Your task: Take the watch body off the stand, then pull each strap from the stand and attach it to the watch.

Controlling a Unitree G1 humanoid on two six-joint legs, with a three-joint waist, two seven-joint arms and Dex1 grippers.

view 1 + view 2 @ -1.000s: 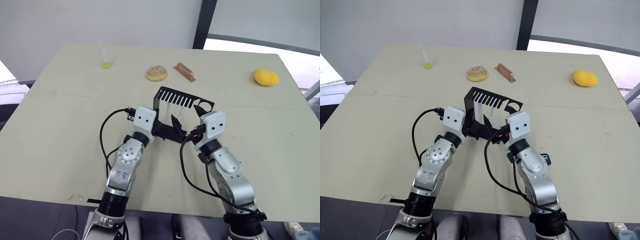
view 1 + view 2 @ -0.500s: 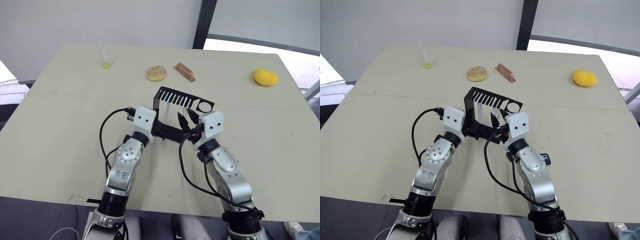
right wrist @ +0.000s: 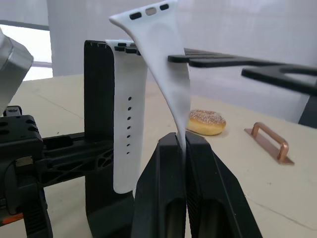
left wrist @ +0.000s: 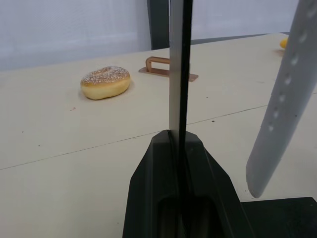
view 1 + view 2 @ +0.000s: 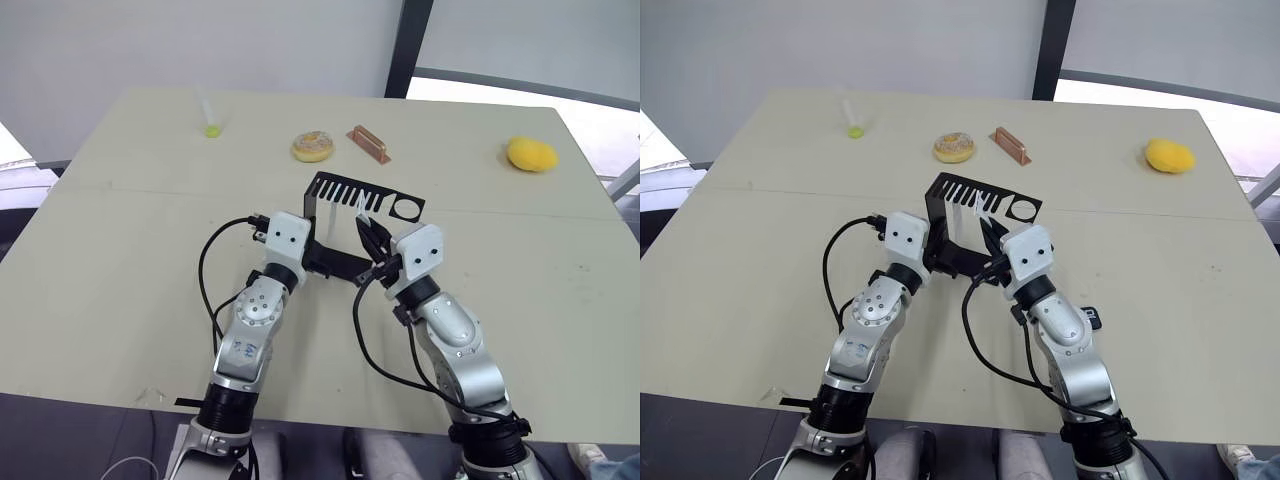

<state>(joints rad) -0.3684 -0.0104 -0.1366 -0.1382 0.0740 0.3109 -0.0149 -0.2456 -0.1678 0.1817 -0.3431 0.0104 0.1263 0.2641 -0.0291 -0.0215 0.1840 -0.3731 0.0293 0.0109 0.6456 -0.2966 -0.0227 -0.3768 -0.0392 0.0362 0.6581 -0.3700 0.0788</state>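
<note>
Right wrist view: right gripper (image 3: 182, 144), clenched on a white strap (image 3: 166, 74) whose upper end sits in the stand's (image 3: 96, 99) slotted top plate; second strap (image 3: 126, 124) hangs beside it. Left gripper (image 4: 177, 144) clamps the stand's upright. Step: strap removal. Next, likely: draw strap clear of slot.

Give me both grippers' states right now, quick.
Left gripper: shut on the stand's upright.
Right gripper: shut on a white strap.

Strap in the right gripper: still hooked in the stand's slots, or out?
Still in. The strap bends from the shut right gripper up to the stand's comb plate.
</note>
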